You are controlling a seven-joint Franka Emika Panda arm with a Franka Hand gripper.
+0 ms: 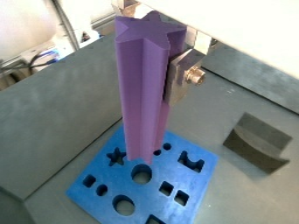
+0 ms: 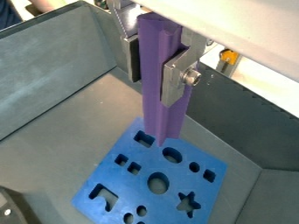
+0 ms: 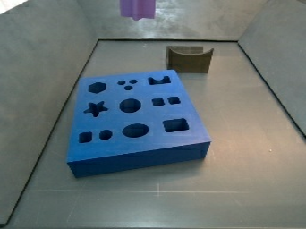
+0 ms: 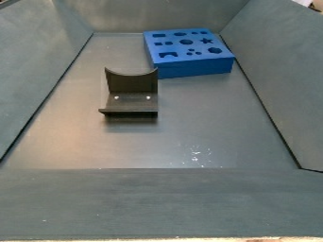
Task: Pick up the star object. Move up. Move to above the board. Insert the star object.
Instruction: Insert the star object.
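The pincer [image 1: 176, 66] is clamped on the star object [image 1: 146, 87], high above the board [image 3: 131, 152]. The purple star object looks light and stiff (maybe a bit smooth). Holding it near the top keeps the bottom end free to go in.

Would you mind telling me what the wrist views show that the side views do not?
Only the wrist views show the gripper clamped on the star object, held upright above the board. The side views show the whole fixture standing apart from the board; one shows just the star object's lower tip at the frame edge. Both share the board with its empty star hole.
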